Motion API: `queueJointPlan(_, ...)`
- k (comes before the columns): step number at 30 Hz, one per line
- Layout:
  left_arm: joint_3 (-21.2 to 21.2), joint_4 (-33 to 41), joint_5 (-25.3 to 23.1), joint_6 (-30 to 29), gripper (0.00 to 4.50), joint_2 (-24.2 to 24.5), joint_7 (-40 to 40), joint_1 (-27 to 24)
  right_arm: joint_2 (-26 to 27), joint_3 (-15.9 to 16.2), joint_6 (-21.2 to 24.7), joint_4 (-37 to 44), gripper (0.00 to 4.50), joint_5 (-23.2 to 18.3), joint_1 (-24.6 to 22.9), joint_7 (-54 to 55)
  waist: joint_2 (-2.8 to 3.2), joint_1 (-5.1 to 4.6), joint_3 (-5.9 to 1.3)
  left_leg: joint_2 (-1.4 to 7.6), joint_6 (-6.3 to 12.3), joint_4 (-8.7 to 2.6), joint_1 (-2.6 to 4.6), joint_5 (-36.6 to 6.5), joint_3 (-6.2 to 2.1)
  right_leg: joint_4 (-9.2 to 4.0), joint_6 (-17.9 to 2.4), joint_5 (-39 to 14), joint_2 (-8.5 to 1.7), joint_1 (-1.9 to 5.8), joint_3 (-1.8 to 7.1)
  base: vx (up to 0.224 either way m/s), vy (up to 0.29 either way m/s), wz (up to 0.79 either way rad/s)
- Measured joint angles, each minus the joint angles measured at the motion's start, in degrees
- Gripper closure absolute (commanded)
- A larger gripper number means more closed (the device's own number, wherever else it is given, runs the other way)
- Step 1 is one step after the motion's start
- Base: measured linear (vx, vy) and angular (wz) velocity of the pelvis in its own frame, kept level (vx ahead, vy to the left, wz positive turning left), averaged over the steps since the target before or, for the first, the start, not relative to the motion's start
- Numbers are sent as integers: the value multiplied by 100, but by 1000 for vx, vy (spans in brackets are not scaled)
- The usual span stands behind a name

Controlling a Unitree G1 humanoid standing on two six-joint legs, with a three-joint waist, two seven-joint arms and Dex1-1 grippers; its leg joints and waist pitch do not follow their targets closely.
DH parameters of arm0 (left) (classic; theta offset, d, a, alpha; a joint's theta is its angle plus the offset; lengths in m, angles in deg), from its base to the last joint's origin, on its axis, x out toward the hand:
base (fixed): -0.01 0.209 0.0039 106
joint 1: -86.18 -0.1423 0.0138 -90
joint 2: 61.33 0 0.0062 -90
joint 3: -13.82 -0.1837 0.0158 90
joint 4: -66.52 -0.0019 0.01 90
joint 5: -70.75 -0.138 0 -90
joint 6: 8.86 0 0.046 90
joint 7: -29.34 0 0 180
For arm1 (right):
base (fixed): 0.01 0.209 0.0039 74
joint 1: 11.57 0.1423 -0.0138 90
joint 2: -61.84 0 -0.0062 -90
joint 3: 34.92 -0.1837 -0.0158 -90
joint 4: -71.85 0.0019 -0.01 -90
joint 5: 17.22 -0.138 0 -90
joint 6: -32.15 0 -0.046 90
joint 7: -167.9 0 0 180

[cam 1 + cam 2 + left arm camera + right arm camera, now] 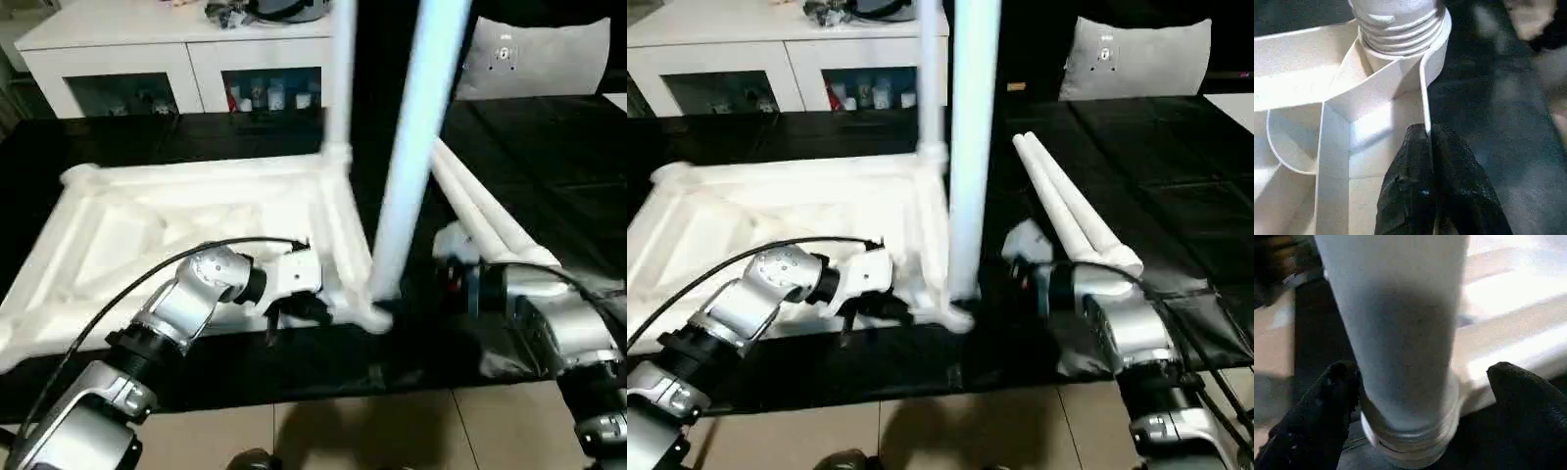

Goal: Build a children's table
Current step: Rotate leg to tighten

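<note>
- Right claw: spread wide around near upright white tubular leg, not gripping.
- Left claw: pressed together on white ribbed plastic tabletop, upside-down on black counter.
- Step: second leg seated in corner socket.
- Next: probably close right claw on near leg again and keep screwing it in.

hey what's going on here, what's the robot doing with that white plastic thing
A humanoid robot is building a children's table. The table top lies upside down on a black-covered work table, with two legs standing upright in its corner sockets: the near leg and the far leg. The left end effector, shut, presses against the rim beside the near socket. The right end effector stands open around the near leg's base. Two loose legs lie on the robot's right.
</note>
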Motion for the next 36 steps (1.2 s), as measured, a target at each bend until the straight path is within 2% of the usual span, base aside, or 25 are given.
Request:
queueJointPlan(4,-52,-92,-15,200,450,12,156,52,5,127,-84,-10,2,45,-30,-149,-5,25,-1,0,1,3,0,0,2,0,-1,1,0,0,3,0,0,0)
queueJointPlan(11,-92,-278,-17,308,450,-64,160,151,67,146,-42,-59,66,-47,-10,-300,-10,84,-4,0,1,5,3,1,2,2,-2,2,0,1,4,0,0,0)
queueJointPlan(20,-89,-296,8,351,450,-58,222,151,84,126,73,-63,142,-203,-5,-398,-11,90,-5,0,1,5,2,0,2,2,0,0,0,1,4,0,0,0)
queueJointPlan(22,-86,-291,34,307,450,-55,244,151,90,121,110,-62,153,-225,-6,-399,-11,92,-5,0,0,4,2,0,2,2,-1,1,0,0,4,0,0,0)
queueJointPlan(26,49,-17,148,-198,450,-64,187,-25,308,29,435,-38,177,-304,-41,-276,-10,77,-5,3,0,2,4,0,3,6,-4,2,1,-1,3,0,0,0)
queueJointPlan(29,215,208,111,-773,450,-112,-205,-155,559,-93,744,-57,186,-314,-27,261,-11,16,-7,4,-1,3,17,1,5,10,-6,4,2,1,4,0,0,0)
queueJointPlan(32,428,253,7,-1310,450,-335,-767,-189,854,-264,940,-286,188,-213,176,1047,-12,-130,-7,3,-1,11,28,1,5,6,-8,5,2,8,5,0,0,0)
queueJointPlan(36,763,266,-150,-2248,450,-1106,-2000,-160,1353,-696,1090,-850,189,17,623,2476,-19,-332,-3,0,1,33,26,1,6,-10,-7,4,-2,10,5,0,0,0)
